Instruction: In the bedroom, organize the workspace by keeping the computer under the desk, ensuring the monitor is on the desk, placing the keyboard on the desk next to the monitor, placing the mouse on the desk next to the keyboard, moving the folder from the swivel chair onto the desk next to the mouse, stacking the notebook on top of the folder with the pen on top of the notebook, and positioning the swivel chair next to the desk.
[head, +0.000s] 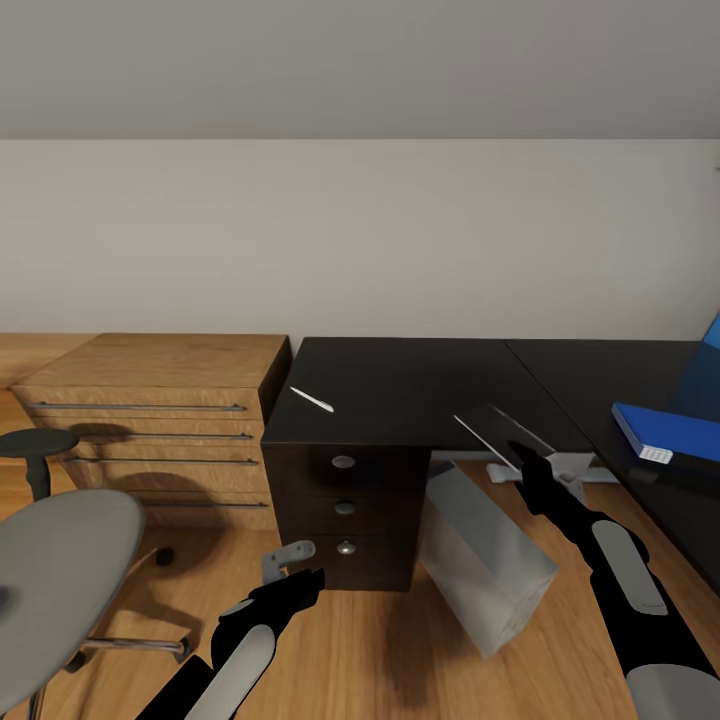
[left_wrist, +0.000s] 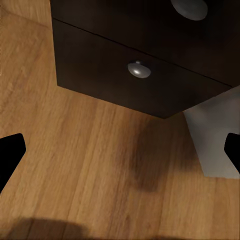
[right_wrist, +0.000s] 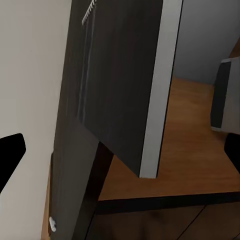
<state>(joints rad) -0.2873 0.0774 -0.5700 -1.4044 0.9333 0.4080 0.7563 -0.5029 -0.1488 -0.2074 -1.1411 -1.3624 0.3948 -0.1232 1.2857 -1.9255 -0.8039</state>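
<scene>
- Black keyboard (head: 497, 428) is clamped in my right hand (head: 522, 455), raised over the table (head: 400, 385) for placing.
- My left hand (head: 300, 578) hangs spread, idle, near the drawers.

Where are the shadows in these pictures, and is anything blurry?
Head view: soft shadows on the wooden chest behind the chair and on the floor beneath the tilted computer. Left wrist view: a dark blurred shadow on the floor below the drawers. Right wrist view: soft-edged, no glare.
</scene>
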